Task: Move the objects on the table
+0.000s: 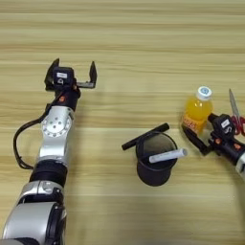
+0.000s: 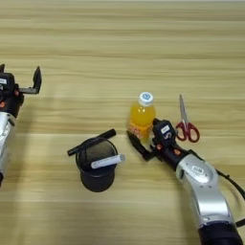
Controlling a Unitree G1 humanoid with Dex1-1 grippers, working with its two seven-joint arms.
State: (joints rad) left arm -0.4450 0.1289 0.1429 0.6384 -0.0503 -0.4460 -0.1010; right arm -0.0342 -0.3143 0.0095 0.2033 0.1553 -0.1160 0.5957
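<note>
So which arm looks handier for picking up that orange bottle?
The right one. Its gripper is open right at the orange bottle, one finger beside the base. The left gripper, also open, sits far off across the table.

Left arm (image 1: 52, 143): silver-grey metal segments are joined by black collars; a round silver plate ringed with small screws is set into the forearm.
Left cable (image 1: 19, 143): a black cable is looped out from the forearm's side.
Left wrist: a black housing is marked with small orange-red accents and a white label on top.
Left gripper (image 1: 74, 72): two black fingers are mounted on a black bar.
Right arm (image 2: 203, 189): a silver shell with a round plate is seen, ending in a black collar.
Right gripper (image 2: 141, 141): black fingers are fitted to a black body bearing a white label and orange-red spots.
Right cable (image 2: 229, 179): a thin black cable is run beside the forearm.
</note>
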